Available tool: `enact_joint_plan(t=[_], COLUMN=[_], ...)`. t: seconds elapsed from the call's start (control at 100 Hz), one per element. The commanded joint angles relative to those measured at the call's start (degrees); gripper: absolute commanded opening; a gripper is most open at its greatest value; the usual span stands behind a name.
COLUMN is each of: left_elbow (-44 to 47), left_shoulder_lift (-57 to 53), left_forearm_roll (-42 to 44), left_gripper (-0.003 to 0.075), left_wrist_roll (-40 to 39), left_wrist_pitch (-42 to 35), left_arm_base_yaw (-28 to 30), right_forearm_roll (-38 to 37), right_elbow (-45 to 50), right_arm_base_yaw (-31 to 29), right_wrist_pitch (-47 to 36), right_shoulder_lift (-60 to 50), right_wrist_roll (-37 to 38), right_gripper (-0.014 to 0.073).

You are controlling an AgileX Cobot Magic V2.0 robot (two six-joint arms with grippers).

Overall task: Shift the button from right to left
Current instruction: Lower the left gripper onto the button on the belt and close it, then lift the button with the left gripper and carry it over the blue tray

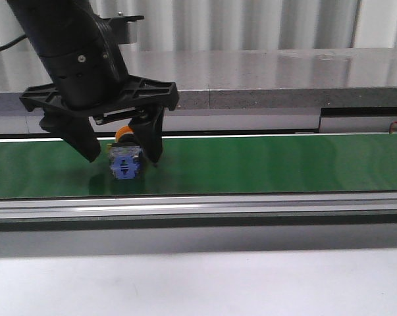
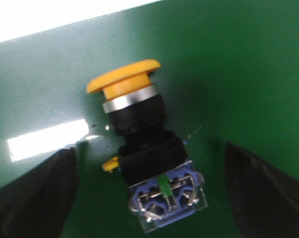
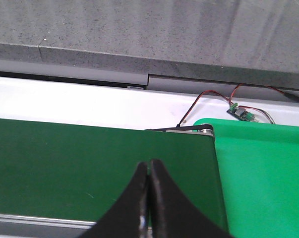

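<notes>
We see the green belt (image 1: 264, 164) running across the front view. Our left gripper (image 1: 122, 157) hangs low over its left part, fingers (image 2: 35, 198) spread apart on either side of the button (image 1: 125, 161), which lies on the belt untouched. Our right gripper (image 3: 148, 198) has its fingers pressed together, holding nothing.

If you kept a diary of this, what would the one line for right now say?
left gripper: open, straddling button | button: lying on green belt, not gripped | right gripper: shut, empty, over belt
</notes>
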Motion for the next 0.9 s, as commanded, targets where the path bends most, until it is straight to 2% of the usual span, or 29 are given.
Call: enact_joint_plan(t=[0.0,0.06,0.23,0.29,0.44,0.62,0.79,0.89], left_elbow=[-1.7,-1.7,-1.7,-1.7,-1.7,-0.7,3.5,6.1], left_shoulder_lift=[-2.6,-2.6,-2.9,-3.9,-9.0,-17.7,-26.1,-29.6], left_forearm_roll=[0.4,0.4,2.4,3.3,6.4,13.5,14.1,13.3], left_gripper=[0.0447,0.0364,0.0059,-0.0021,-0.0020,-0.0020,-0.0020,-0.0020], left_wrist_roll=[-0.8,-0.8,-0.8,-0.8,-0.7,-0.5,6.7,10.2], left_wrist_pitch=[-1.5,-1.4,-0.1,0.2,2.1,8.0,9.7,9.7], left_arm_base_yaw=[-0.4,-0.4,-0.4,-0.4,0.1,4.4,14.2,23.0], right_forearm_roll=[0.9,0.9,0.9,0.9,0.9,0.9,0.9,0.9], right_elbow=[-1.4,-1.4,-1.4,-1.4,-1.4,-1.4,-1.4,-1.4], right_arm_base_yaw=[0.0,0.0,0.0,0.0,0.0,0.0,0.0,0.0], right_wrist_pitch=[-4.4,-4.4,-4.4,-4.4,-4.4,-4.4,-4.4,-4.4], right_shoulder_lift=[0.0,0.0,0.0,0.0,0.0,0.0,0.0,0.0], right_wrist_roll=[-0.4,-0.4,-0.4,-0.4,-0.4,-0.4,-0.4,-0.4], right_gripper=[-0.0068,-0.0068,-0.0068,-0.0068,-0.0068,-0.0068,-0.0068,-0.0068])
